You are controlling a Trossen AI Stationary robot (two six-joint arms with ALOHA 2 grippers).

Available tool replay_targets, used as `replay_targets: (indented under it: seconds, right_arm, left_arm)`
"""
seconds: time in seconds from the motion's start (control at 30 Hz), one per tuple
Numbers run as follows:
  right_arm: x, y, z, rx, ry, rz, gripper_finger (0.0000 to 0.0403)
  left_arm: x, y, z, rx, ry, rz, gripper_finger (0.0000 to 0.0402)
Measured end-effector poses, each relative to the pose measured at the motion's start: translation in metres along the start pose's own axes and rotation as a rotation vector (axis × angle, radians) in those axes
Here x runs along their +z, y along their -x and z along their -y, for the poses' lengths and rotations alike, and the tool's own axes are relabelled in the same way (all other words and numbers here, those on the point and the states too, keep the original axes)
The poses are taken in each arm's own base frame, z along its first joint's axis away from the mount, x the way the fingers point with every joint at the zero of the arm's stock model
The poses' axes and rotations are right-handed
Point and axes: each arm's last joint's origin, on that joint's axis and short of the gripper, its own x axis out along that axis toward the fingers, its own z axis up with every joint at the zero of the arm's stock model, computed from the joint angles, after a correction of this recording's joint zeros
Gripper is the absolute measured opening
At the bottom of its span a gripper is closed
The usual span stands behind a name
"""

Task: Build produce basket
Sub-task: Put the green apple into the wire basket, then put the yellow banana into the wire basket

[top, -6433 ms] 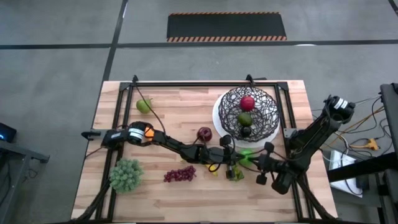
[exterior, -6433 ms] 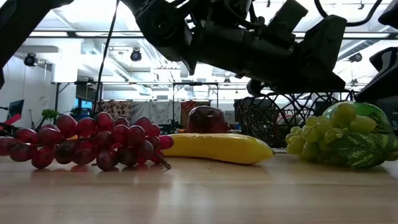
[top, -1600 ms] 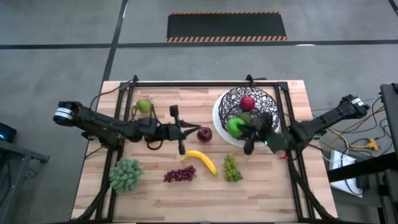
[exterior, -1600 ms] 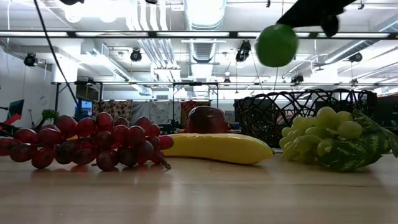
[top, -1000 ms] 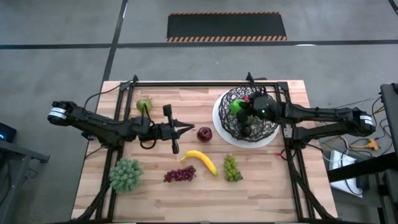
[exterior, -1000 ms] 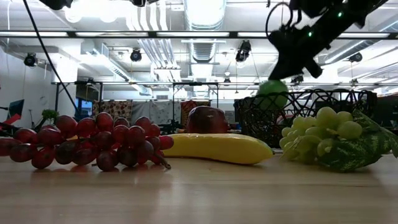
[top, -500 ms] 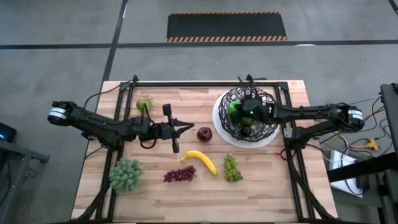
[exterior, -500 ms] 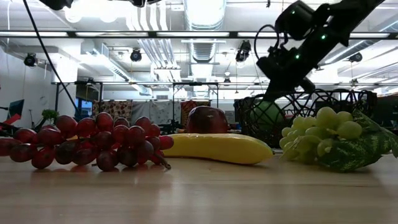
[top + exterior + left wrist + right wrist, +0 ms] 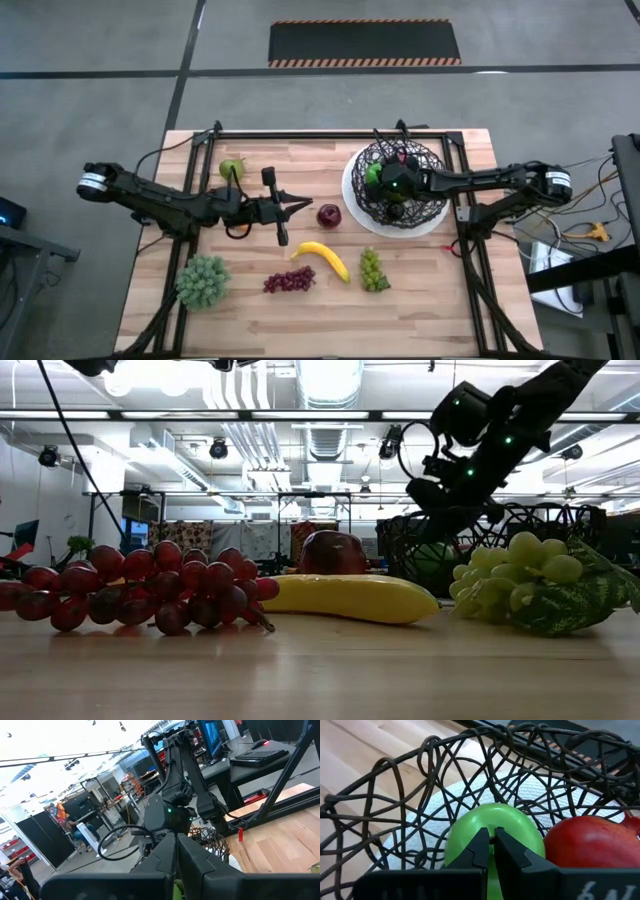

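Observation:
The black wire basket [image 9: 432,207] on its white plate stands at the table's far right. My right gripper [image 9: 384,181] reaches into it from the right, shut on a green apple [image 9: 492,827], which also shows low in the basket in the low view [image 9: 430,560]. A red fruit [image 9: 590,845] lies beside the apple in the basket. My left gripper [image 9: 303,204] is shut and empty, level above the table, pointing at a dark red apple [image 9: 328,215]. A banana [image 9: 325,258], green grapes [image 9: 372,270], purple grapes [image 9: 290,281] and a pear [image 9: 232,168] lie on the table. My right gripper has its nearly shut fingertips [image 9: 482,842] at the top of the green apple [image 9: 491,815], slanting down from the table's right. The fingertips hide what they pinch there. The apple sits below the fingers inside the basket; whether it rests on the plate I cannot tell.
A frilly pale-green leafy bunch [image 9: 203,282] lies at the near left. A dark fruit [image 9: 395,210] lies in the basket's near part. The basket's wire wall [image 9: 420,780] rises around my right gripper. A black frame runs along the table's edges.
My right gripper has gone toward the table's far side and a little to the left, carrying the green apple from beside the green grapes to low inside the basket.

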Motion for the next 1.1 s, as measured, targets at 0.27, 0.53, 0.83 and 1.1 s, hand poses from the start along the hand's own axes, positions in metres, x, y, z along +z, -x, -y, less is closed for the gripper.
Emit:
replay_targets:
  seconds: [0.27,0.53,0.83,1.1]
  right_arm:
    - [-0.001,-0.003,0.0,-0.044,0.002,0.013,0.0067]
    - [0.009,0.012,0.003,-0.01,-0.018,0.062,0.0136]
    - [0.021,0.061,0.008,0.19,-0.045,0.12,0.0159]
    - [0.014,0.111,-0.006,0.41,0.086,0.213,0.0148]
  left_arm:
    - [0.0,0.0,0.0,0.0,0.0,0.0,0.0002]
    - [0.0,0.0,0.0,0.0,0.002,0.0,0.0002]
    - [-0.001,0.0,0.001,-0.002,0.079,-0.003,0.0002]
    - [-0.012,0.004,0.007,-0.047,0.276,-0.026,0.0002]
